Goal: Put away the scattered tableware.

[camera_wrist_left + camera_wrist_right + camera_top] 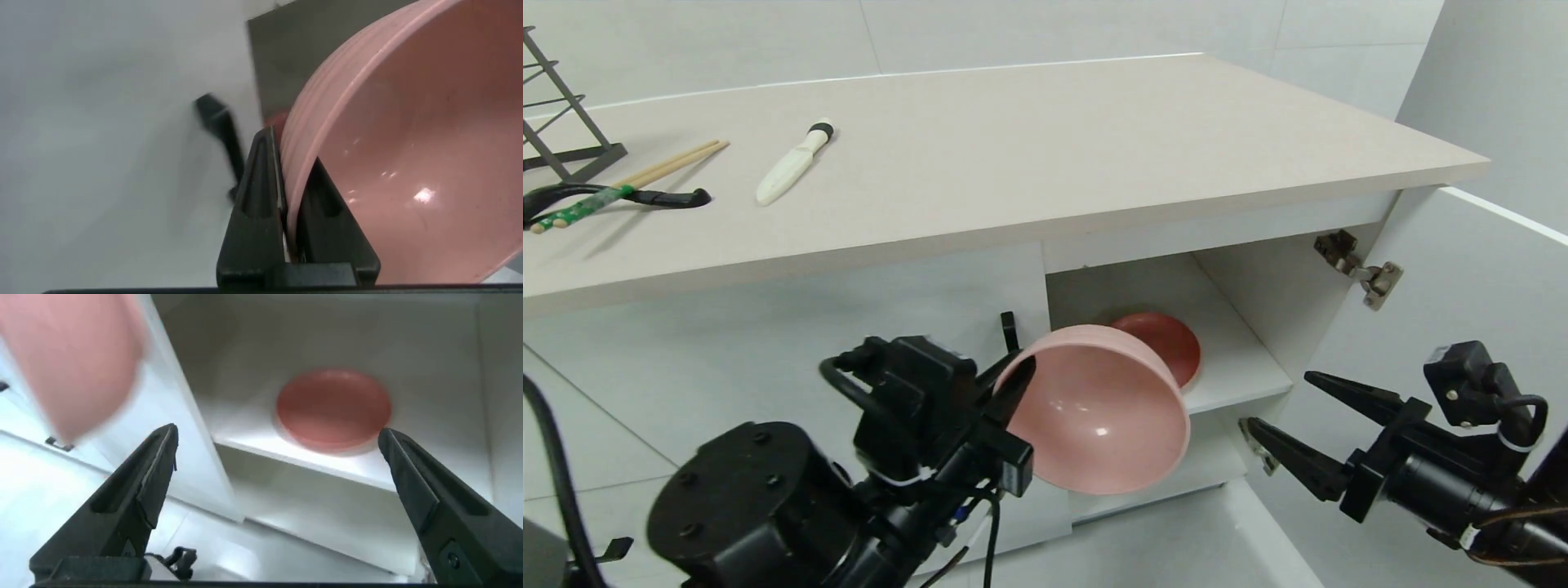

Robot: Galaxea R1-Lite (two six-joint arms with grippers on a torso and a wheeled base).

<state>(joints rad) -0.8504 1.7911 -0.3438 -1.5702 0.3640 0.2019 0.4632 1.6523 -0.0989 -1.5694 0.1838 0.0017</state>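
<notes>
Between the black tapered fingers of the left pincer (1017, 371), clamped on its ribbed rim, hangs a smooth, glossy pink bowl (1103, 416), tilted on edge. Just beyond that pincer, a round red bowl (1164, 343) rests on the white cabinet shelf (1241, 359). Well to its right, the right pincer (1278, 400) has its pointed fingers spread apart, holding nothing.

Head camera looks down over counter (1094, 147); wrist cameras close, facing cabinet (1258, 302); all share pink bowl (1107, 408)
</notes>
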